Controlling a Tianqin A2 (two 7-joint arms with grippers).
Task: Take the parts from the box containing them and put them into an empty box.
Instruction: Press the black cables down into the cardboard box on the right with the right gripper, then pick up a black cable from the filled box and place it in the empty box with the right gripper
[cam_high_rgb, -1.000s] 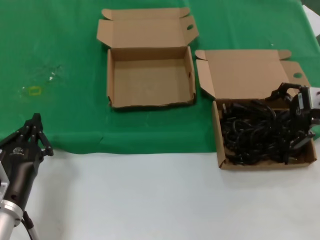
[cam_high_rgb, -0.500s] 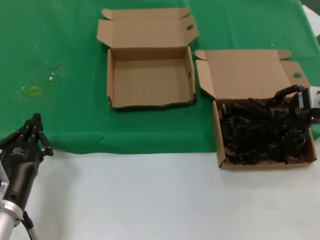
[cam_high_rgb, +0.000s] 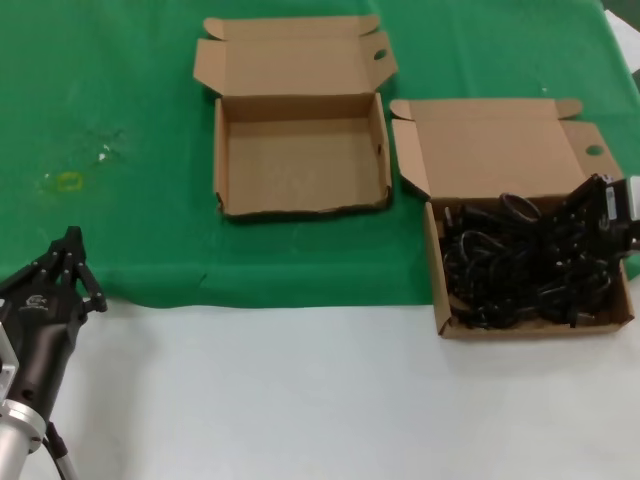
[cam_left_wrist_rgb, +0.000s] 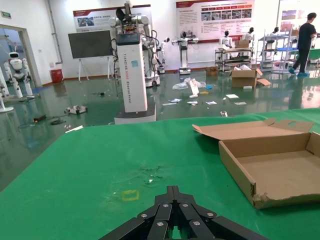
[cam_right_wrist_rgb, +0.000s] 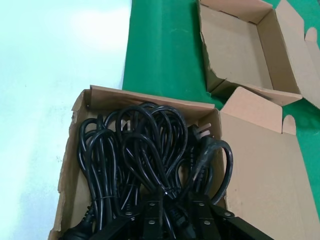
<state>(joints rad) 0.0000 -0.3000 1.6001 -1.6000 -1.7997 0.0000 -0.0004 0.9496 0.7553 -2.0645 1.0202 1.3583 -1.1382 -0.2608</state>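
The parts, black cords (cam_high_rgb: 510, 265) with plug ends, fill the box containing them (cam_high_rgb: 436, 270) at the right, its tall lid lying open behind. My right gripper (cam_high_rgb: 580, 215) is lowered into the box's right side. In the right wrist view it (cam_right_wrist_rgb: 177, 197) is closing, its fingers down among the cords (cam_right_wrist_rgb: 145, 145) with a plug end between them. The empty box (cam_high_rgb: 300, 155) stands open at the back centre and shows in the right wrist view (cam_right_wrist_rgb: 235, 50) too. My left gripper (cam_high_rgb: 72, 238) is shut and parked at the front left.
A green cloth (cam_high_rgb: 130, 240) covers the back half of the table; bare white table (cam_high_rgb: 300, 400) lies in front. A small yellow mark (cam_high_rgb: 68, 181) sits on the cloth at the left. The two boxes stand close together.
My right gripper has gone from wide open to nearly shut among the cords. The left arm has not moved.
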